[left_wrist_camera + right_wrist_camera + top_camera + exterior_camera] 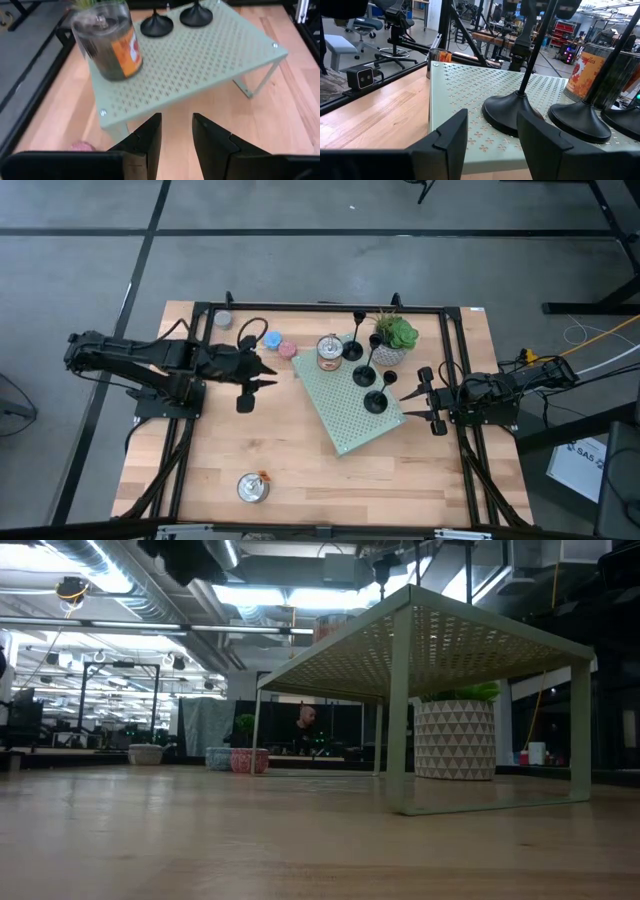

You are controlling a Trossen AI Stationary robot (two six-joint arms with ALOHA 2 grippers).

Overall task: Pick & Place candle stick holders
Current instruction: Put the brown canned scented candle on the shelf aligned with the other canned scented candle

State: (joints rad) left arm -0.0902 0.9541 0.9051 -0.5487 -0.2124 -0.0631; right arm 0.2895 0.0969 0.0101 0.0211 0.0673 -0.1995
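Three holders (364, 375) crowd the shelf (352, 408) — right gripper (492, 132), empty and part-open, could tip neighbours; left gripper (176, 131) moves, narrow.

Table (300, 470) is pale wood, butcher-block style, smooth with a soft sheen. Just ahead of the left gripper (176, 131) sits the sage-green shelf (200, 65), which looks like painted sheet metal punched full of little holes, matte finish. The fingers (147, 142) of that gripper are dark matte plastic by the look of it. Right in front of the right gripper (490, 132), the candle stick holders (512, 112) look like matte black metal, smooth bases, barely any shine. Beyond them there's a jar candle (600, 75) of smoky glossy glass with an orange paper label. Plant pot (455, 740) looks like matte ceramic, triangle-patterned.
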